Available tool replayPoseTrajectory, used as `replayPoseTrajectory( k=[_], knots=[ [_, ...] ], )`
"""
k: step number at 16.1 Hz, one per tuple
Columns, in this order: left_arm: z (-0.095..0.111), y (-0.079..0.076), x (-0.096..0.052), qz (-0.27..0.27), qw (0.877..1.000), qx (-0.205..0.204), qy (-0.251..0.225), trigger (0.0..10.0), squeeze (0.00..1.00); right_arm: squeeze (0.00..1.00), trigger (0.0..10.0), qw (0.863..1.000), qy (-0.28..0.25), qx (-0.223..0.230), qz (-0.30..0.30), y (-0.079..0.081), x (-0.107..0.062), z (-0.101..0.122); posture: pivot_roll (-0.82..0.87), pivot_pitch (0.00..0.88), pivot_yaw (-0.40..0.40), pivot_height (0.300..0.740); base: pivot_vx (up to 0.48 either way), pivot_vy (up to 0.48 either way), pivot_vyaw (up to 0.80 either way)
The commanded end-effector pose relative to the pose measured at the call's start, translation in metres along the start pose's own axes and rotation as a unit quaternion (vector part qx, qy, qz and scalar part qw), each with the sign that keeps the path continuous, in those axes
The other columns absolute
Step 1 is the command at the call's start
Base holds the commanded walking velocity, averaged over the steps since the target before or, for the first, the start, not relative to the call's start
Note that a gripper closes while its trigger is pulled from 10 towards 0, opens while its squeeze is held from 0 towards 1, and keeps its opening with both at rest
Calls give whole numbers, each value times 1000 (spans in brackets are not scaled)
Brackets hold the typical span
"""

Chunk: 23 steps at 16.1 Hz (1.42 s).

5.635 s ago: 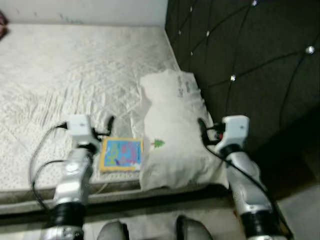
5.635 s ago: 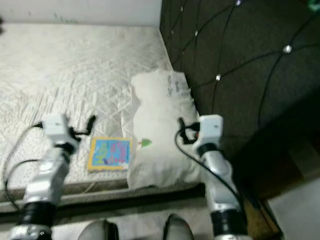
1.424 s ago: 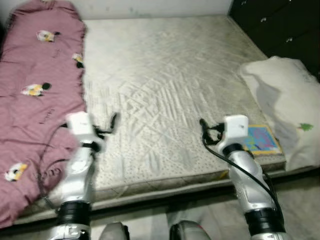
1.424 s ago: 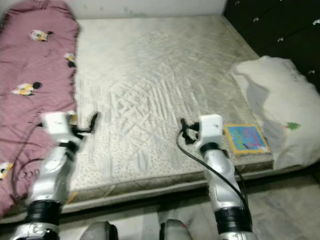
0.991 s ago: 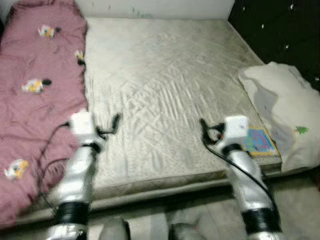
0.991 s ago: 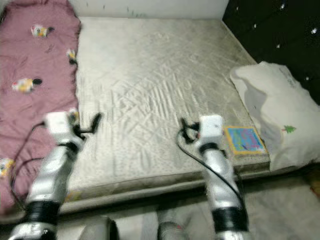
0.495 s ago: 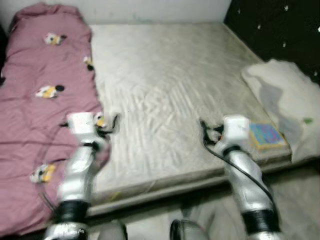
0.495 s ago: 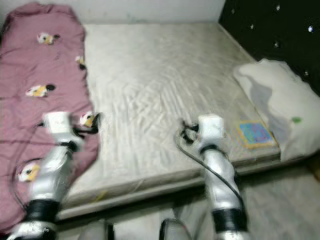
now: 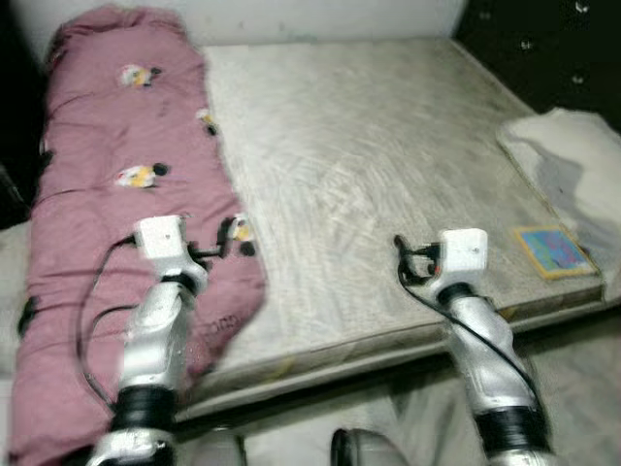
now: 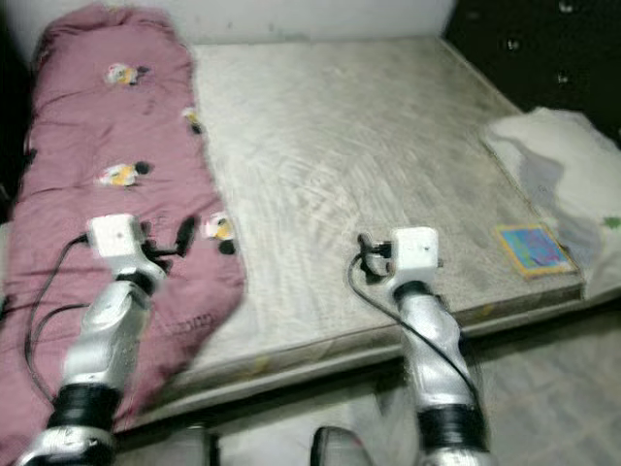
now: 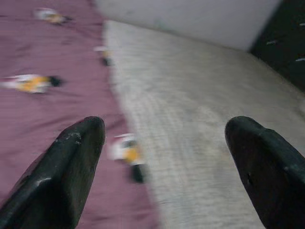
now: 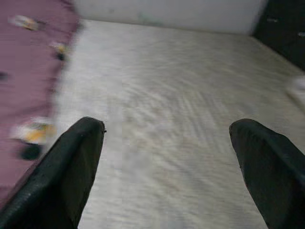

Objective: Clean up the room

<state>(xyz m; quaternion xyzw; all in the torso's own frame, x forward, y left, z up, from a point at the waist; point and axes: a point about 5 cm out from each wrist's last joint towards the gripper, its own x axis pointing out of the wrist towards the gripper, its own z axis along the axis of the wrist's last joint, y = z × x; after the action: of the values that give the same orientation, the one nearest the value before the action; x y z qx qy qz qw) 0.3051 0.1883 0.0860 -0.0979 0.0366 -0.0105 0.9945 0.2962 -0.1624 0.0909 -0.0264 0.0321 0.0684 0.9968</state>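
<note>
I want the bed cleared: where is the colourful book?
In the left eye view the book lies on the mattress near its front right corner, beside the white pillow, right of the right gripper.

The mattress (image 9: 388,165) was bare quilted cloth, off-white, matt, with stitched diamond ridges; the pink blanket (image 9: 107,184) lying on it was soft matt fabric, wrinkled, printed with small yellow-and-black figures. The pillow (image 9: 572,175) was creased white cloth, and the picture book (image 9: 553,250) beside it had a smooth, brightly printed cover. Both arms read as brushed silver metal with white plastic wrist housings, while the headboard (image 9: 543,39) was dark tufted upholstery with shiny studs.
</note>
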Motion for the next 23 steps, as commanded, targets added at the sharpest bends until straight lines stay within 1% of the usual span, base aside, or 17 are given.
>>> replayPoseTrajectory(
  k=[1, 4, 13, 14, 16, 18, 23],
  knots=[
    [-1, -8, 1, -9, 1000, -4, 0, 10000, 0, 0, 10000, 1000, 7, -9, -15, -11, -3, -2, -16, 98, -55, 740, 0, 480, 0],
    [-5, -4, -1, 1, 1000, 2, 6, 10000, 0, 0, 10000, 1000, 7, -7, -14, -10, -3, -3, -15, 97, -54, 740, 0, 480, 0],
    [-7, -3, -1, 5, 1000, 16, 6, 10000, 0, 0, 10000, 1000, 5, -7, -12, -10, -2, -2, -15, 102, -53, 740, 0, 480, 0],
    [-6, -4, -1, 4, 1000, 9, 3, 10000, 0, 0, 10000, 1000, 4, -11, -10, -9, -1, -2, -14, 102, -54, 740, 0, 0, 0],
    [-5, -3, -2, 11, 1000, 18, 2, 10000, 0, 0, 10000, 1000, 2, -17, -5, -7, -1, -1, -14, 102, -54, 740, 0, 0, 219],
    [-5, -3, -2, 11, 1000, 20, 1, 10000, 0, 0, 10000, 1000, 3, -24, -2, -6, -1, -1, -13, 104, -54, 740, 0, 0, 800],
    [-7, 0, -2, 26, 999, 27, 10, 10000, 0, 0, 10000, 1000, 3, -20, -5, -6, 0, -1, -13, 106, -53, 740, 0, 0, 800]
  ],
)
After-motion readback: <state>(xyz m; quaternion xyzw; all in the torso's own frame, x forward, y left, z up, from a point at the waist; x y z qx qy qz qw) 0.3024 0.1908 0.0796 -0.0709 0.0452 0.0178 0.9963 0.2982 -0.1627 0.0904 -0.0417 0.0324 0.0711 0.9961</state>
